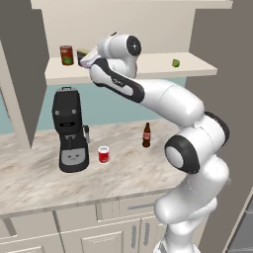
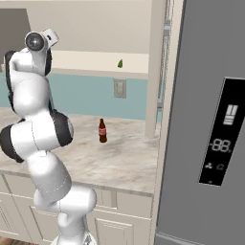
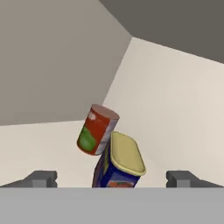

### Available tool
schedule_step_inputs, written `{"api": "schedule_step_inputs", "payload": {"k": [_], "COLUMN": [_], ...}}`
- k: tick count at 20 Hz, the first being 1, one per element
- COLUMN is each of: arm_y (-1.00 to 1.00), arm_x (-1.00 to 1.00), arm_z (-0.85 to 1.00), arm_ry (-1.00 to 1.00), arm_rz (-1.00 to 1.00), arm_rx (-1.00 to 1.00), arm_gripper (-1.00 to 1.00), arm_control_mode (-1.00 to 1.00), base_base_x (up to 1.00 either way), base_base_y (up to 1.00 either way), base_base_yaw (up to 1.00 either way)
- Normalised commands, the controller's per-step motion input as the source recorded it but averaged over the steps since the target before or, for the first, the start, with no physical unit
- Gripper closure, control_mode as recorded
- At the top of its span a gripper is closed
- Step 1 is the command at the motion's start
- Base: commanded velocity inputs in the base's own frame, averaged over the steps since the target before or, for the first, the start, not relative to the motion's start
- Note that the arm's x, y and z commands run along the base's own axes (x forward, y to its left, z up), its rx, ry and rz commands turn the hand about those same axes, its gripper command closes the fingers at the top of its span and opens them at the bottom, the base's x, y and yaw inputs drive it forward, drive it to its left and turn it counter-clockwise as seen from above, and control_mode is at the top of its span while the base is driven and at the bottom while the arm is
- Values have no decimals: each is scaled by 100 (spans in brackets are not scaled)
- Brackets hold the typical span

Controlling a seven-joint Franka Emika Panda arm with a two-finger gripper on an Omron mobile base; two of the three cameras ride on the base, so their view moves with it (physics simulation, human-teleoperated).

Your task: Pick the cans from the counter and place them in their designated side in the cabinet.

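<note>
The dark blue can with a yellow top (image 3: pixel 119 164) stands on the cabinet's pale shelf (image 1: pixel 148 66), close beside a dark red can with a green mark (image 3: pixel 97 129). My gripper (image 3: pixel 113 179) is open, with its fingertips (image 3: pixel 41 178) spread wide on either side of the blue can and clear of it. In the left base view the gripper (image 1: pixel 85 58) is reached into the left part of the cabinet, next to the dark red can (image 1: pixel 66 55). The bright red can with a white band (image 1: pixel 103 154) stands on the beige counter (image 1: pixel 39 178).
A black coffee machine (image 1: pixel 70 131) stands just left of the red can. A slim brown bottle (image 1: pixel 146 135) is farther right on the counter. A small green fruit (image 1: pixel 176 63) lies at the shelf's right end. A grey fridge (image 2: pixel 210 119) bounds the counter on the right.
</note>
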Motion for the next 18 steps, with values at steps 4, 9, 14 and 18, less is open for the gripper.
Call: {"api": "schedule_step_inputs", "payload": {"k": [4, 9, 14, 18], "arm_y": [-16, -14, -3, 0], "arm_x": [-62, -68, -66, -59], "arm_z": [6, 6, 2, 0], "arm_ry": [-2, 0, 1, 4], "arm_rz": [4, 2, 0, 0], "arm_rx": [-2, -5, -8, -8], "arm_gripper": [-100, -100, -100, -100], "arm_control_mode": [-100, -100, -100, -100], "base_base_x": [0, 0, 0, 0], "base_base_y": [0, 0, 0, 0], "base_base_yaw": [0, 0, 0, 0]}}
